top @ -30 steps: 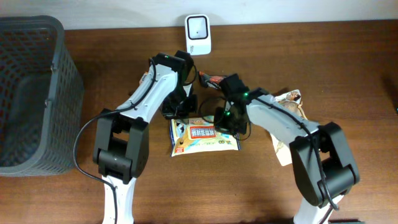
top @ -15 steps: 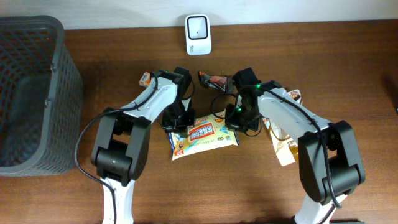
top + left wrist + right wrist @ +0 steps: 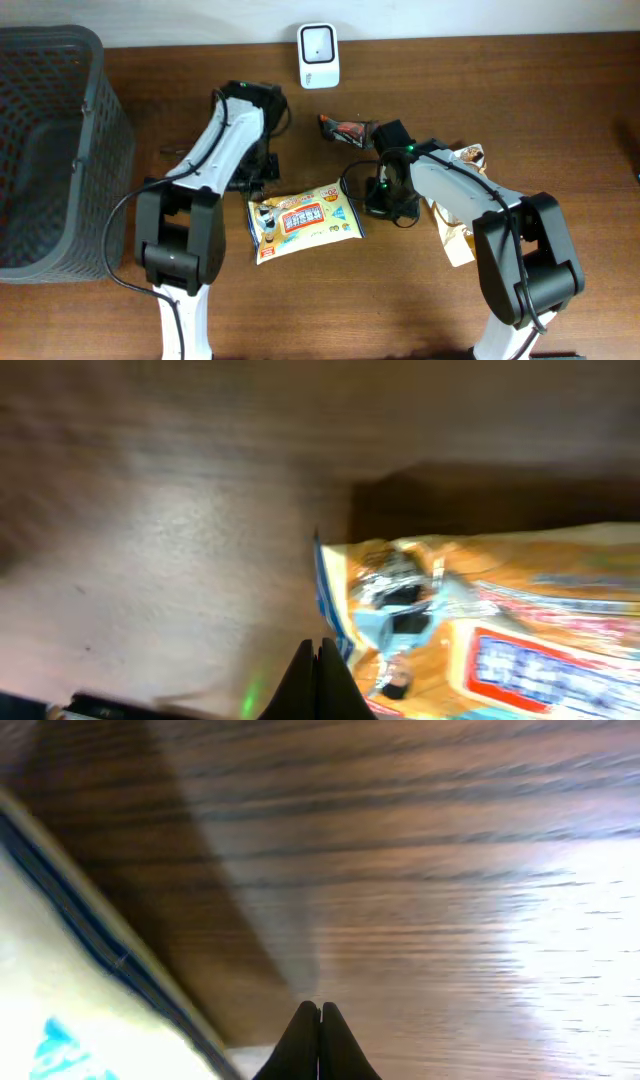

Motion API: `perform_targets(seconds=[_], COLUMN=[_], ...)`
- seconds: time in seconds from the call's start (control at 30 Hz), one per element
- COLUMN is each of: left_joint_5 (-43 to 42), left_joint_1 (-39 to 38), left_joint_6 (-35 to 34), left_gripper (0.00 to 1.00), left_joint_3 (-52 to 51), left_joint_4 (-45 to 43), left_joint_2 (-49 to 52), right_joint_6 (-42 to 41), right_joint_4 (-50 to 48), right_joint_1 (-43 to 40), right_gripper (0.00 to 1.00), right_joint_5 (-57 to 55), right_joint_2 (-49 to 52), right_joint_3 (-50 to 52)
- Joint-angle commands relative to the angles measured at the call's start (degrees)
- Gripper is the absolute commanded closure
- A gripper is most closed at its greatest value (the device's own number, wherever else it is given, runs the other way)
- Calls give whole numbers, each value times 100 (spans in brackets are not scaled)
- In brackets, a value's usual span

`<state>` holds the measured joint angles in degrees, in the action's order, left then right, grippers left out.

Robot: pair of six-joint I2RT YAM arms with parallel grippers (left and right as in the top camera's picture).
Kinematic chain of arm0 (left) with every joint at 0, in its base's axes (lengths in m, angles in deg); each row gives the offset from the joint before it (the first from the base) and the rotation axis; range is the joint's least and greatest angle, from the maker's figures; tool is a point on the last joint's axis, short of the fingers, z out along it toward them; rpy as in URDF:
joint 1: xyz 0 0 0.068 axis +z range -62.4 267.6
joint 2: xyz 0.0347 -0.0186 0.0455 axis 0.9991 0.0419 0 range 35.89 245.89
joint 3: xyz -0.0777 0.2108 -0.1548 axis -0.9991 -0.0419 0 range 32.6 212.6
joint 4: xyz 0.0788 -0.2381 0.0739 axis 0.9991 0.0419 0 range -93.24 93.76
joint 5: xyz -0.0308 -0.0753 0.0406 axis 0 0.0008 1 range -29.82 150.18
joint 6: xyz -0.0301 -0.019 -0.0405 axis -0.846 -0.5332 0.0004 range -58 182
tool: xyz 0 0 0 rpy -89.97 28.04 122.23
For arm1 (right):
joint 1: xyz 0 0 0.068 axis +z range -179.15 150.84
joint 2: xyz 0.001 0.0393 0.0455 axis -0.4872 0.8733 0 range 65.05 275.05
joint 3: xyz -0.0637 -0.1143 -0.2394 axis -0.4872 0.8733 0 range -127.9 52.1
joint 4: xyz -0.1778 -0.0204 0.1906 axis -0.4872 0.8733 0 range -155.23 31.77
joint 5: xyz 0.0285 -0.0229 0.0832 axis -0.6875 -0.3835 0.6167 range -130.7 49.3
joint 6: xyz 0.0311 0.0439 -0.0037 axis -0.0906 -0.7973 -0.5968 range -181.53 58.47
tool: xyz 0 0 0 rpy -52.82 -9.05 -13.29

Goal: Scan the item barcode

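Yellow and white, with an orange label across its face, the snack packet [image 3: 305, 220] lies flat on the brown wooden surface [image 3: 400, 300], a little tilted, between the two arms and well apart from the white barcode scanner [image 3: 318, 55], which stands at the far edge of the surface. No tool holds the packet. The left tool [image 3: 318, 650] is closed, its two black fingers pressed together with nothing between them; in the left wrist view their tips point at the bare wood just beside the left edge of the packet. The right tool [image 3: 318, 1012] is also closed on nothing, and in the right wrist view it is over bare wood, with a corner of the packet at the lower left. Seen from above, the left arm is near the upper left corner of the packet and the right arm is near its right end. A small dark wrapper [image 3: 345, 129] lies between the scanner and the right arm. Another light packet [image 3: 468, 157] lies partly under the right arm. A dark mesh basket [image 3: 95, 110] stands at the left side.
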<state>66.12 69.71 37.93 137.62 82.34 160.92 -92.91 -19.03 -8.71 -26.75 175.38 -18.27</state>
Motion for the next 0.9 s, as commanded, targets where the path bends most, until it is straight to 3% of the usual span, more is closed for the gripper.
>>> perform_targets(seconds=[0.0, 0.1, 0.2, 0.33, 0.47, 0.63, 0.87], left_joint_5=[-645, -855, -861, -896, -896, -758, 149], left_joint_1=[-50, -164, -289, -293, -295, -291, -254], left_joint_6=[-122, -72, -76, -273, -358, -352, -350], left_gripper=[100, 100, 100, 100, 100, 100, 99], left_joint_3=[160, -83, -549, -1084, -1504, -1578, -1574], left_joint_4=[39, -63, -538, -1003, -1478, -1528, -2155], left_joint_2=[-98, -98, -96, -96, -96, -96, -96], right_joint_6=[520, 874, 872, 828, 232, -116, -433], right_joint_4=[-140, -468, -713, -776, -800, -684, -20], right_joint_1=[11, 24, 144, 382, 592, 564, 411], right_gripper=[96, 96, 96, 96, 96, 96, 96], right_joint_5=[1165, 2181, 2190, 1720, 754, 37, -726], right_joint_2=[9, 9, 9, 57, 319, 621, 608], right_joint_3=[-269, -308, -304, -304, -278, -275, -278])
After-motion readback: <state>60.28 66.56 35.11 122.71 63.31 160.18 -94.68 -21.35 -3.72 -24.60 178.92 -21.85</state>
